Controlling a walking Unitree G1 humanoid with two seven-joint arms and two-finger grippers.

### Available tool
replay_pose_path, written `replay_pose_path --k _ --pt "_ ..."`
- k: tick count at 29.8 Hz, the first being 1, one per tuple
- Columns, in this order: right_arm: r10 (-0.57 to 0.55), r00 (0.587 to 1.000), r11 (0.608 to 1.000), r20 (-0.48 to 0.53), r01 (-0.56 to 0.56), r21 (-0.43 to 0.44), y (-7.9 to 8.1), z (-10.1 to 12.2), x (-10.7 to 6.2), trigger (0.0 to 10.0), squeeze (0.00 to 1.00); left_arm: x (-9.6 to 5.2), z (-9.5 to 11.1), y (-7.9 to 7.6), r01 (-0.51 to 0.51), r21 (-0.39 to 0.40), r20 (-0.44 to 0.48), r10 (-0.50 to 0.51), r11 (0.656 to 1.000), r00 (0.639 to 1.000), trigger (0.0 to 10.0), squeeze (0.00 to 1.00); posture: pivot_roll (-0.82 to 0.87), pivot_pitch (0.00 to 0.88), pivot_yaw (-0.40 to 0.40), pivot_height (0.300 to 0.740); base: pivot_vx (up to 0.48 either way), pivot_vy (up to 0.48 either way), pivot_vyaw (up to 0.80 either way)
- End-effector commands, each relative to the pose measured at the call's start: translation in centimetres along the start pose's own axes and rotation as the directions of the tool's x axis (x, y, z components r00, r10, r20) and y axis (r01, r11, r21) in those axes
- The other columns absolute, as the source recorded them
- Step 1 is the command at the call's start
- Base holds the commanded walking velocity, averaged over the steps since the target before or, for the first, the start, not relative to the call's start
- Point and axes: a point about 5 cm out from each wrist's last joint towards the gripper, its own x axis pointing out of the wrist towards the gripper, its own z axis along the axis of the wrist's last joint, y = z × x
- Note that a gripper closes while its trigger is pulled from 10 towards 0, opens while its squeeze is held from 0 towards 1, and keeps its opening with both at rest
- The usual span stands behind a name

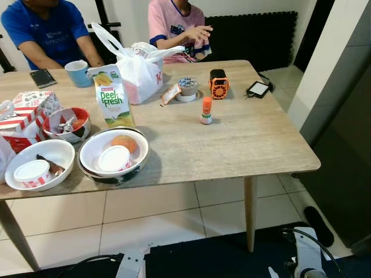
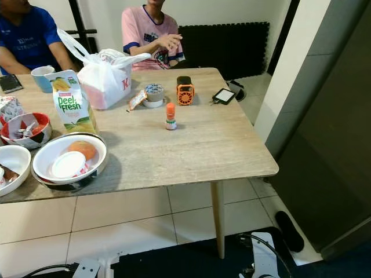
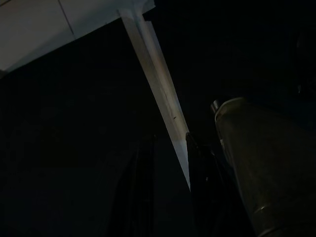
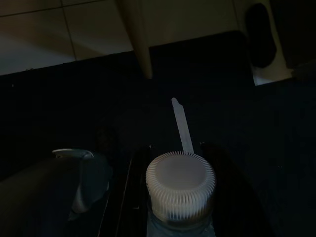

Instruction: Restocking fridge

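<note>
In the right wrist view, my right gripper is shut on a bottle with a white ribbed cap, held low over a dark floor mat. My left gripper hangs low in deep shade by a pale strip. On the wooden table stand a Deel Fresh juice carton, a small orange-capped bottle and a white bowl holding an orange and a white tub. A dark grey tall panel rises on the right.
Two people sit behind the table. A knotted plastic bag, blue mug, tape roll, orange gadget, phones and more bowls crowd its left and back. Tiled floor and a slipper lie below.
</note>
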Motion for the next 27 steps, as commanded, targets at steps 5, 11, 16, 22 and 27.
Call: replay_pose_path --k 5,11,16,22,27 --pt "0.000 1.000 1.000 0.001 0.000 0.001 -0.02 -0.16 -0.02 10.0 0.00 -0.08 -0.55 -0.01 0.002 0.000 -0.016 -0.002 1.000 1.000 10.0 0.00 -0.02 0.000 -0.002 0.740 0.000 0.000 0.00" --pt "0.004 1.000 1.000 0.002 -0.004 0.002 0.08 -0.13 -0.01 10.0 0.00 -0.07 -0.50 -0.07 0.002 -0.010 -0.014 -0.002 1.000 1.000 10.0 0.00 -0.02 0.000 -0.002 0.740 0.000 0.000 0.00" --pt "0.005 1.000 1.000 0.000 -0.005 0.005 0.11 -0.19 -0.01 10.0 0.00 -0.07 -0.50 -0.07 -0.003 -0.030 -0.013 0.003 1.000 1.000 10.0 0.00 -0.02 0.000 -0.004 0.740 0.000 0.000 0.00" --pt "0.004 1.000 1.000 -0.002 -0.004 0.009 0.09 -0.26 -0.02 10.0 0.00 -0.07 -0.55 -0.15 -0.002 -0.036 -0.014 0.002 0.999 1.000 10.0 0.00 -0.02 0.000 -0.004 0.740 0.000 0.000 0.00" --pt "0.011 1.000 1.000 0.017 -0.012 0.027 0.04 0.02 -0.02 10.0 0.00 -0.09 -0.77 -0.41 0.000 -0.052 -0.018 -0.001 0.999 1.000 10.0 0.00 -0.02 0.000 -0.008 0.740 0.000 0.000 0.00"
